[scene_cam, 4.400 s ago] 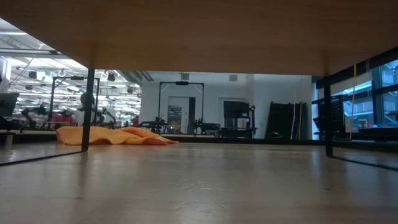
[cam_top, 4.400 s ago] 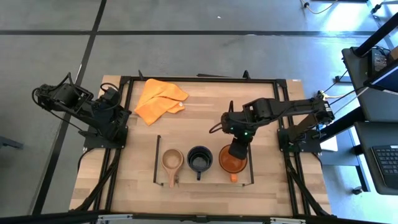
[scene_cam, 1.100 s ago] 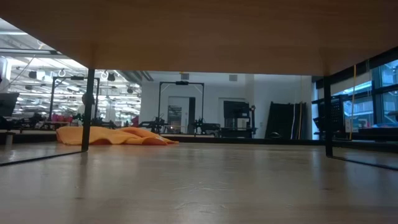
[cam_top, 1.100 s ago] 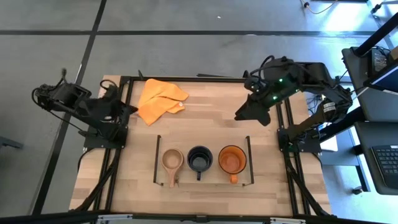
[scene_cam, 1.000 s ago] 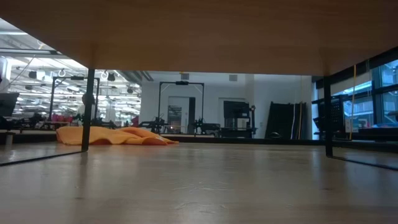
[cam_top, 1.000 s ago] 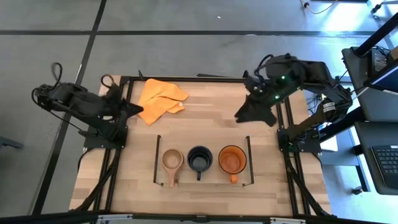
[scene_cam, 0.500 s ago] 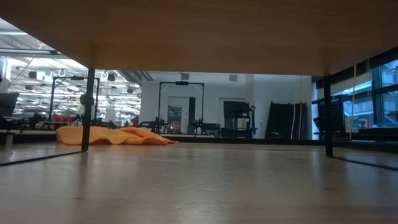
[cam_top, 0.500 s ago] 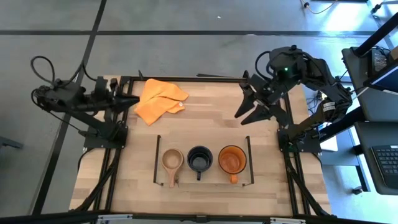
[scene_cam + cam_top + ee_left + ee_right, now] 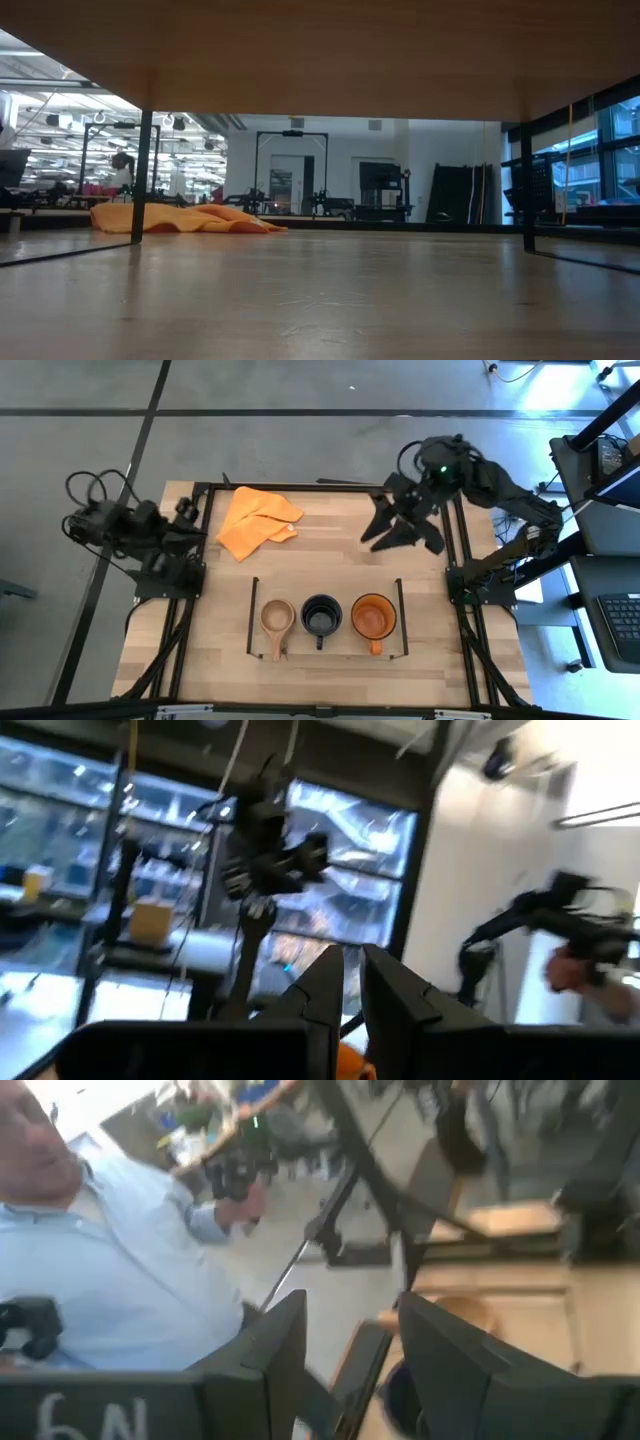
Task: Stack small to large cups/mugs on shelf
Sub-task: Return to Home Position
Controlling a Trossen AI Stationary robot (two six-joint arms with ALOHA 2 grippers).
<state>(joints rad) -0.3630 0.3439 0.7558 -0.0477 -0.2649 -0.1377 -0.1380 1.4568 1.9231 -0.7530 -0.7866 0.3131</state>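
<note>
Swinging the right gripper (image 9: 400,540) clear of the shelf (image 9: 330,646), jaws wide, empty; tucking left gripper (image 9: 198,532) back, jaws narrow (cups (image 9: 321,616) shelved, seemingly done).

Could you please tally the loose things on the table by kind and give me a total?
Cups/mugs: 3 (tan wooden cup, black mug, orange mug, side by side on the shelf)
Cloths: 1 (orange cloth, lying outside the shelf)
Total: 4
</note>
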